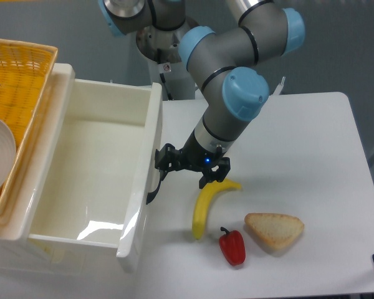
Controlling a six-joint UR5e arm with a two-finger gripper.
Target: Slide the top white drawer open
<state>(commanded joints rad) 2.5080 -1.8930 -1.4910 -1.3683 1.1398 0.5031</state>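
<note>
Standing open, the top white drawer (106,168) looks finished; gripper (190,167) fingers spread, holding nothing, are well above the banana (207,205) just beside its handle (153,187)

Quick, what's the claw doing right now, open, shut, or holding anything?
Claw: open, holding nothing, just right of the black handle on the pulled-out top drawer, above the banana.

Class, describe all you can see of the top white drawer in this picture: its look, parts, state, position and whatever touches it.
The top white drawer is a deep, glossy white box, seemingly plastic, pulled well out of its cabinet and empty inside. A curved black handle sits on its front panel, facing the table. The gripper is right beside that handle; actual contact cannot be told. A yellow wicker basket sits above its back left edge.
</note>
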